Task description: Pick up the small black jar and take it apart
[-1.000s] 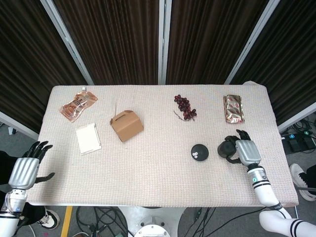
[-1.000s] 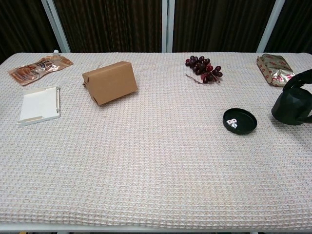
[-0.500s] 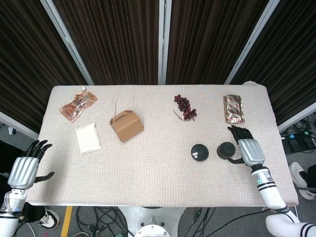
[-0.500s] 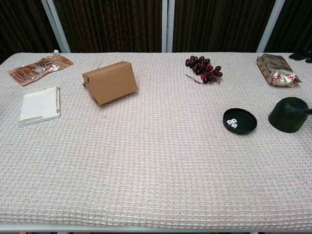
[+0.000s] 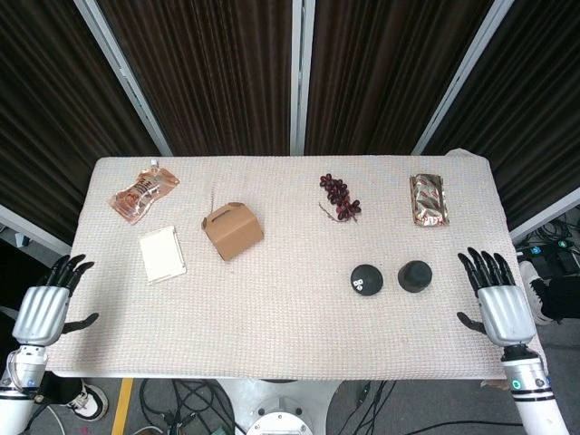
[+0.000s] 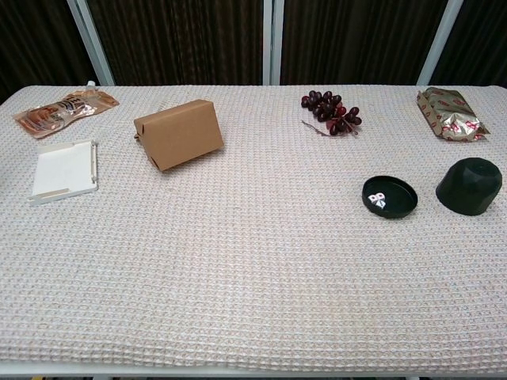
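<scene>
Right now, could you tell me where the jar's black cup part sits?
The black cup stands on the table's right side, beside the shallow black dish.

Both hands outside chest view.

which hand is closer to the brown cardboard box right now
Left. The left hand sits off the table's near-left edge, diagonally below the brown cardboard box; the right hand is far across at the near-right edge.

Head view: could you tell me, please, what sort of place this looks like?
Probably a robot test or recording setup: a table under a woven cloth, dark curtains behind it, and loose cables on the floor beneath.
</scene>
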### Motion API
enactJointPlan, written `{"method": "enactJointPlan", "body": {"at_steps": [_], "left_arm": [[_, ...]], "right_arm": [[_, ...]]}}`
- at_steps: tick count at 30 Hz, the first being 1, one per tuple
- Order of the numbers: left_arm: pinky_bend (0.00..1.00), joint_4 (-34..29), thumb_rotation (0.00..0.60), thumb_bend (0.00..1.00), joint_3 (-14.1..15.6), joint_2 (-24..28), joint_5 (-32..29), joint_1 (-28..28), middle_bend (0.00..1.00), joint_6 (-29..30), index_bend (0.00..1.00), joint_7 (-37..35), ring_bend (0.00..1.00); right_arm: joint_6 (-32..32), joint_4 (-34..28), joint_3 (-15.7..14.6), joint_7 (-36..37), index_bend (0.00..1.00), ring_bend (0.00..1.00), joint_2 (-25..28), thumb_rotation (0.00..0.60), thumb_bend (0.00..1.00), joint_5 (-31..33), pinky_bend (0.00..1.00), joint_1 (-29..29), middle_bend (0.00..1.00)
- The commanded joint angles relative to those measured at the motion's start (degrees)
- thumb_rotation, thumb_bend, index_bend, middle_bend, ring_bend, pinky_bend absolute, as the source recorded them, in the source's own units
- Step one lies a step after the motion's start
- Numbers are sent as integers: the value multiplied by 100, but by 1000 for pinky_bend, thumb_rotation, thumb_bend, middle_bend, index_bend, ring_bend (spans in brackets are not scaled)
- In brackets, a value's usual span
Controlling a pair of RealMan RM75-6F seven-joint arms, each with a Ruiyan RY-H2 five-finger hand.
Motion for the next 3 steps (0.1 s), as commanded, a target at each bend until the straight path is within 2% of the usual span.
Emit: {"method": "enactJointPlan", "body": {"at_steps": [1,3], "left_arm": [[307,19,600,24,7,-14,10,-5,107,-6,166,-10,76],[307,34,600,24,15,-31,12,1,107,-3,166,-15,76]], "right_arm": [[37,35,-47,15,0,0,-7,600,0,-16,0,-76,11],[116,36,-39,-4,0,0,9,600,0,-100,0,-103,12]]}}
